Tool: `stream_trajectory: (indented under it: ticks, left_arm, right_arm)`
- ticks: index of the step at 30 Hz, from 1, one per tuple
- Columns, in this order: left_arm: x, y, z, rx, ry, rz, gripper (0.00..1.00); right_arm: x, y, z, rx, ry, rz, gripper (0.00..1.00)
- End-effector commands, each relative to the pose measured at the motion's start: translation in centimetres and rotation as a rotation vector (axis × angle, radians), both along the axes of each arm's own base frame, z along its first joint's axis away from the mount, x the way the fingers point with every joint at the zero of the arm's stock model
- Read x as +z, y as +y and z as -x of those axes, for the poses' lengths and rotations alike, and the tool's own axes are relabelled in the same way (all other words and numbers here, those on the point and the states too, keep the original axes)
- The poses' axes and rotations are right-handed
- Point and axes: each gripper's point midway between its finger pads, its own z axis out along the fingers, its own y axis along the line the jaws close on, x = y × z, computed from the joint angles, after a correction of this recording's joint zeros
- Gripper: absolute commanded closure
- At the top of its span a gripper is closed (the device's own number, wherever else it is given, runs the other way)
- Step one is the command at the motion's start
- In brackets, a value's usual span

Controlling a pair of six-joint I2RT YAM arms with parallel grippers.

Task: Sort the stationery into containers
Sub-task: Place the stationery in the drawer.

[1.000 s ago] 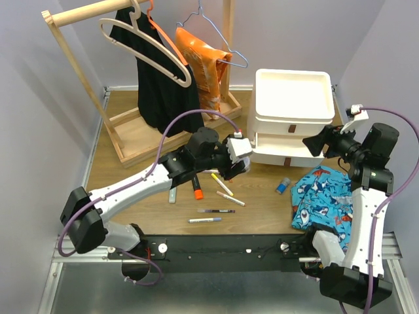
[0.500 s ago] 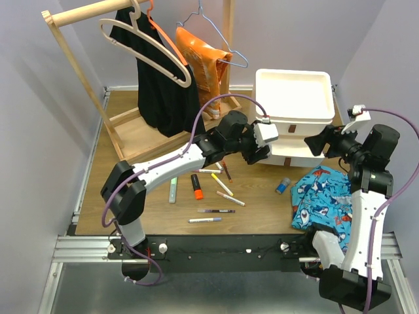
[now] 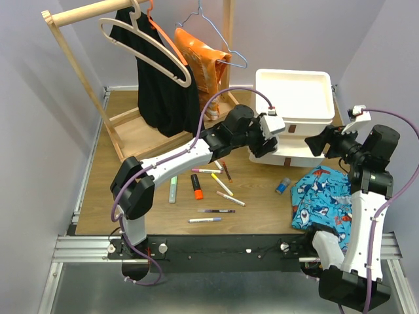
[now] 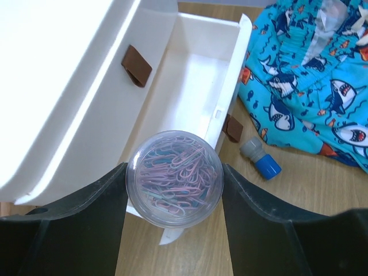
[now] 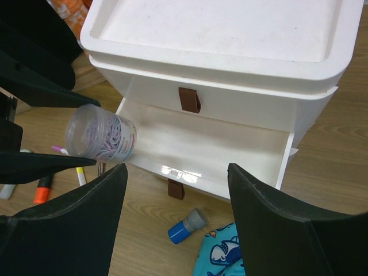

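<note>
**Q:** Left side, status?

**A:** My left gripper point(image 4: 174, 172) is clamped on the clear pot point(image 5: 102, 135), with paper clips point(image 4: 172, 183) inside and the fingers on its round sides. The pot's axis runs along my reach, towards the open drawer point(image 5: 207, 146).

**Q:** Where is it relative to the drawer?

**A:** It's at the drawer's front corner on the pens' side, off the table point(image 3: 262, 209). The cavity lies ahead and to my right. I can't tell if the pot is past the rim yet, so I'd nudge inward before releasing.

**Q:** What's in the containers?

**A:** The open drawer is bare, the top tray point(image 5: 230, 26) is bare and the upper drawer point(image 5: 241, 106) is shut. My right gripper point(image 5: 177, 172) is spread wide and holds nothing. It faces the unit's front, but the left is nearer. The blue eraser piece point(image 5: 187, 225) sits just before the drawer, beside the shark cloth point(image 3: 324, 196). The pens point(image 3: 216, 210) lie loose.
</note>
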Motion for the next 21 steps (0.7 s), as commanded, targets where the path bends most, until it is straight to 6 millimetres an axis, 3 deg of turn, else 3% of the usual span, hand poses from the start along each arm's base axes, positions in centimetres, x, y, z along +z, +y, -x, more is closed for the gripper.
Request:
stream_trajectory:
  ticks: [1,13,21]
  left_arm:
    - [1.8,-1.2,-1.7,0.052,-0.033,0.052,0.47]
    - [-2.5,-1.3,-3.7,0.113,-0.018,-0.051,0.45]
    - [-1.8,-0.9,-4.2,0.174,-0.003,-0.044,0.19]
  right_arm:
    - [-1.3,-0.2,0.0,-0.011,0.025,0.008,0.22]
    - [-1.7,-0.2,0.2,-0.012,0.043,0.005,0.22]
    - [-2.2,-0.1,0.4,-0.006,0.056,0.006,0.22]
